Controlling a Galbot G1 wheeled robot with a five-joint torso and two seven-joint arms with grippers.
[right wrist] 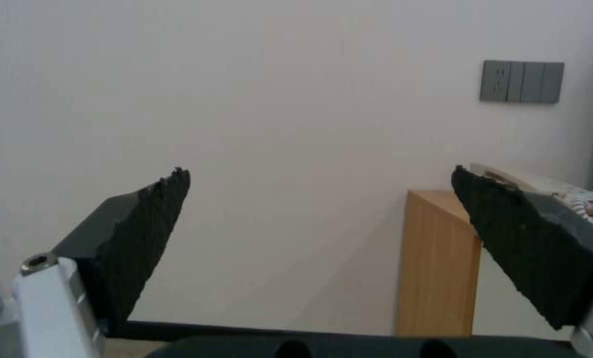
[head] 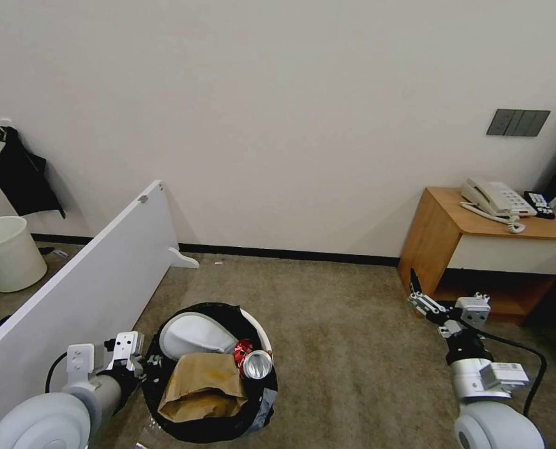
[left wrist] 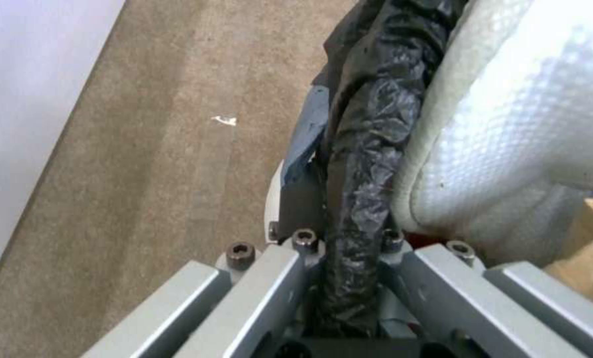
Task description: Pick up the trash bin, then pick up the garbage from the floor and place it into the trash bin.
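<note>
The trash bin (head: 263,337), white with a black bag over its rim, hangs low in front of me above the carpet. My left gripper (head: 145,363) is shut on its near-left rim; the left wrist view shows the bagged rim (left wrist: 363,149) pinched between the jaws of this gripper (left wrist: 349,238). Inside lie a white slipper (head: 193,337), a crumpled brown paper bag (head: 203,383) and a crushed red can (head: 253,363). My right gripper (head: 415,293) hovers open and empty beside the wooden nightstand, its fingers (right wrist: 144,223) wide apart. A tiny white scrap (left wrist: 224,120) lies on the carpet.
A white board (head: 84,280) leans at the left, with a cream bucket (head: 6,252) and a hanging black cloth (head: 22,178) behind it. The nightstand (head: 434,243) with a telephone (head: 493,198) stands at the right wall. Open carpet (head: 340,324) lies between.
</note>
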